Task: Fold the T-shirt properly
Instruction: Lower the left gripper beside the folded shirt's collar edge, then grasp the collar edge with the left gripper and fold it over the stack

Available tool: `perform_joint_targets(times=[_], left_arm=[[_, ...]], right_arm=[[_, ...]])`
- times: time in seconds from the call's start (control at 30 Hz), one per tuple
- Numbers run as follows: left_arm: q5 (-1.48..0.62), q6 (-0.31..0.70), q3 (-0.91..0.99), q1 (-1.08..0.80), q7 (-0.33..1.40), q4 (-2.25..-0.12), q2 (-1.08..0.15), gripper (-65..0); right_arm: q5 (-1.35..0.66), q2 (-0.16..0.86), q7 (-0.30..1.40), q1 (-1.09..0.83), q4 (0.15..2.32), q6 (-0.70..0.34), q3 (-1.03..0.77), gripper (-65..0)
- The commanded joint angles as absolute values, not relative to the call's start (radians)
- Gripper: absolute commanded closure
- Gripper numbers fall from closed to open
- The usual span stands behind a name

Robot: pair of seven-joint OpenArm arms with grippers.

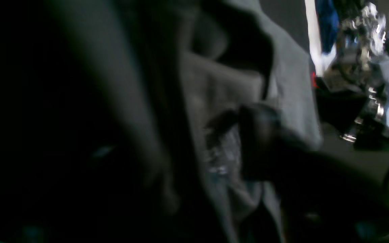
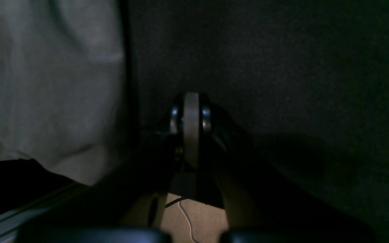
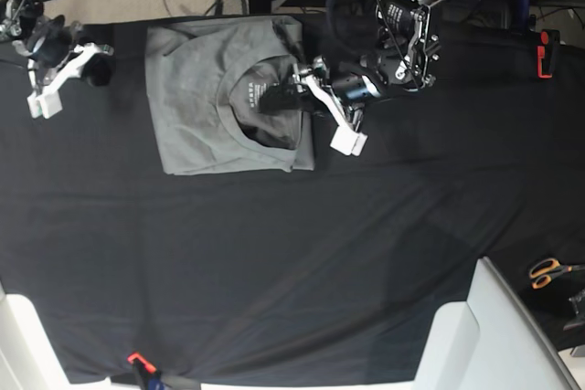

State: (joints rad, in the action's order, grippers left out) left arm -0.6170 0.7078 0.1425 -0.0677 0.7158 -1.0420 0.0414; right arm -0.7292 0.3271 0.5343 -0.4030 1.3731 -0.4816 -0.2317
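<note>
Black cloth: T-shirt under left jaws

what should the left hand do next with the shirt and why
Probably close the left hand on the fabric, then lift it. The T-shirt lies folded to a compact rectangle, and the hand sits at its right edge by the neckline with cloth around its fingers. The right hand is parked away, shut.

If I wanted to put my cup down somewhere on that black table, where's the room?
The black cloth is bare in front of the T-shirt and out towards the scissors. It is crowded around the shirt's neckline, where the left claw works.
</note>
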Motion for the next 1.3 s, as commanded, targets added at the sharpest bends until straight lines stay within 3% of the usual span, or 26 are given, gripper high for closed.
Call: perform_joint_targets(times=[0.0, 0.13, 0.33, 0.6, 0.9, 1.1, 1.27], left_arm=[[-0.582, 0.698, 0.136, -0.065, 0.742, -1.029, 0.042, -24.8], [-0.582, 0.698, 0.136, -0.056, 0.743, -1.004, 0.042, 0.0], [-0.582, 0.698, 0.140, -0.016, 0.851, -1.021, 0.035, 0.0], [-0.582, 0.698, 0.127, 0.025, 1.095, -1.224, -0.064, 0.0], [-0.564, 0.698, -0.441, 0.302, 1.109, -1.221, -0.251, 0.0], [-0.344, 0.698, -0.762, 0.449, 1.043, -1.219, -0.251, 0.0], [-0.154, 0.698, -0.892, 0.492, 0.958, -1.219, -0.248, 0.0]], right_arm=[[-0.742, 0.348, 0.516, -0.406, 1.386, -0.489, -0.259, -0.2], [-0.740, 0.348, 0.519, -0.407, 1.385, -0.489, -0.298, -0.2], [-0.740, 0.348, 0.519, -0.407, 1.368, -0.489, -0.308, -0.2], [-0.745, 0.343, 0.518, -0.406, 1.354, -0.489, -0.308, -0.2], [-0.740, 0.283, 0.522, -0.400, 1.365, -0.489, -0.302, -0.2], [-0.739, 0.265, 0.524, -0.403, 1.366, -0.489, -0.300, -0.2], [-0.739, 0.262, 0.524, -0.407, 1.366, -0.481, -0.303, -0.2]])
